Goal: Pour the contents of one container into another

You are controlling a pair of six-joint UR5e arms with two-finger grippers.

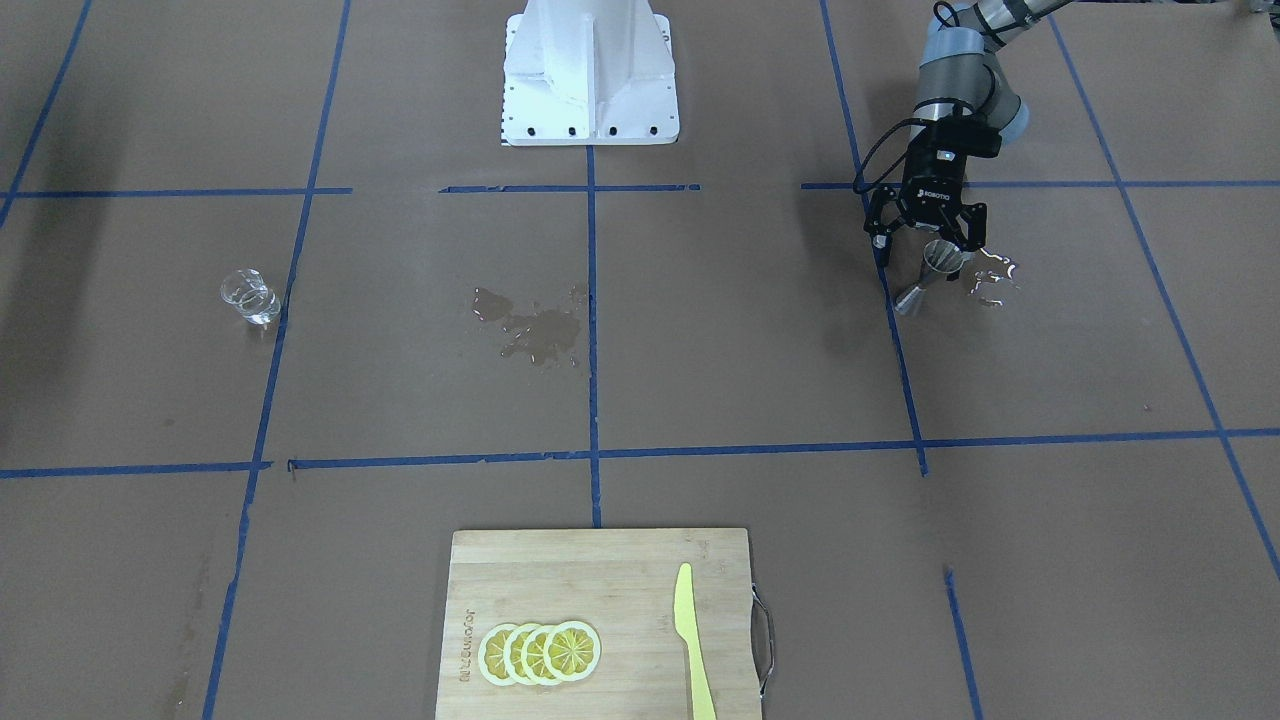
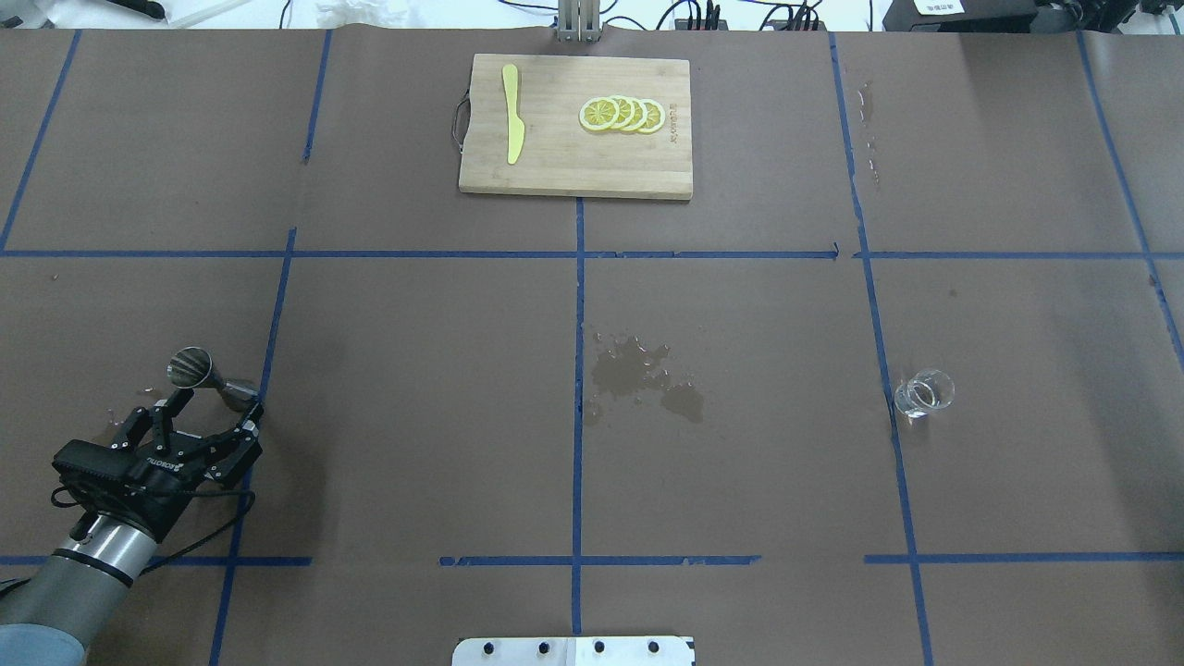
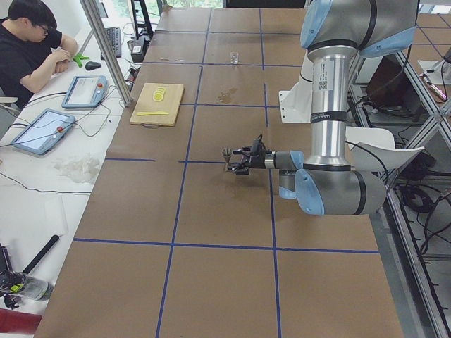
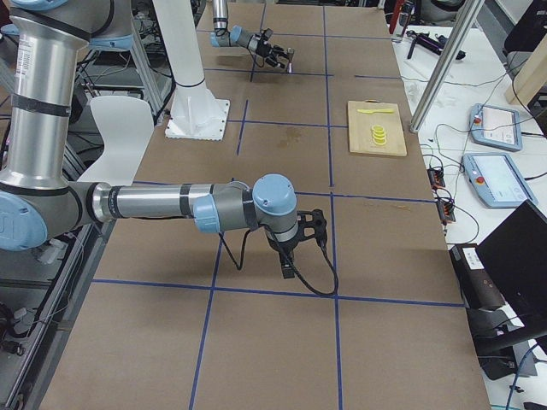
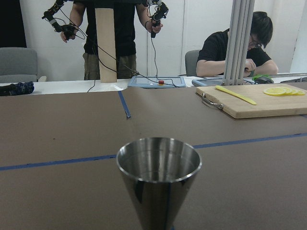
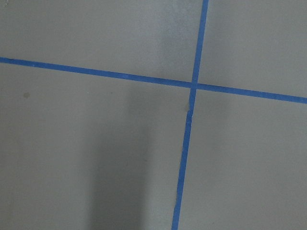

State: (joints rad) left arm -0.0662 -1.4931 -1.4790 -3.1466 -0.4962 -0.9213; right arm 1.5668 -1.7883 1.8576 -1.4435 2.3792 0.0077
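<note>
- Nearest, at 6 o'clock on the overhead view: white base plate point(image 2: 573, 650) of the robot.
- At 10 o'clock from that plate, low over the brown table point(image 2: 416, 388): left gripper point(image 2: 211, 407), lying level, jaws spread wide and pinching nothing.
- Just past the fingertips, at 12 o'clock from them: steel jigger point(image 2: 213, 379), upright on the table, mouth up, filling the middle of the left wrist view; contact with either finger not clear.
- Seen only in the right side view: right gripper point(image 4: 312, 229), pointing down above a cross of blue tape; cannot tell whether its jaws are spread or pressed together.
- Mid-table, at 12 o'clock from the base plate: dark wet patch point(image 2: 638, 375).
- At 3 o'clock from the patch, just beside a blue tape line: clear glass beaker point(image 2: 923, 393), upright, well apart from the jigger.
- Farthest, at 12 o'clock by the far edge: bamboo cutting board point(image 2: 555, 171), with lemon slices point(image 2: 622, 114) toward its 3 o'clock side and a yellow knife point(image 2: 511, 125) toward its 9 o'clock side.
</note>
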